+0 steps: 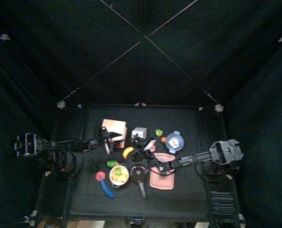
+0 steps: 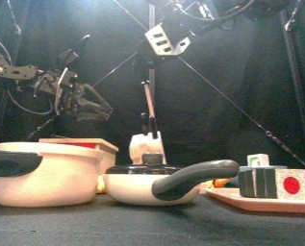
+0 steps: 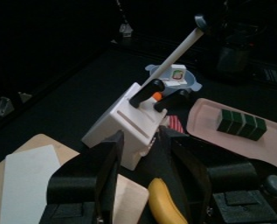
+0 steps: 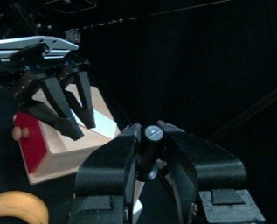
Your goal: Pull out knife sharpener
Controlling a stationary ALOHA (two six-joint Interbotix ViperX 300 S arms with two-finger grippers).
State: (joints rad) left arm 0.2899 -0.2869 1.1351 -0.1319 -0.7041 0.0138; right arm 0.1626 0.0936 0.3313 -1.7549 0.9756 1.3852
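Left gripper [image 3: 138, 179] released, jaws wide apart. Left wrist: knife sharpener [image 3: 131, 127] just ahead of them, beside tan box [image 3: 36, 179]. Top, front: sharpener upright, just right of tan box. Right wrist: right gripper [image 4: 152, 144] near tan box, grip impossible to tell.

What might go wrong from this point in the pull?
1. The knife sharpener leans aslant with its lower end in the white block. The left claw is open, not clamping the block, so the pull may lift or tip it.
2. The right claw seems to hold only the sharpener's top end, so it may slip and drop toward the pink tray.
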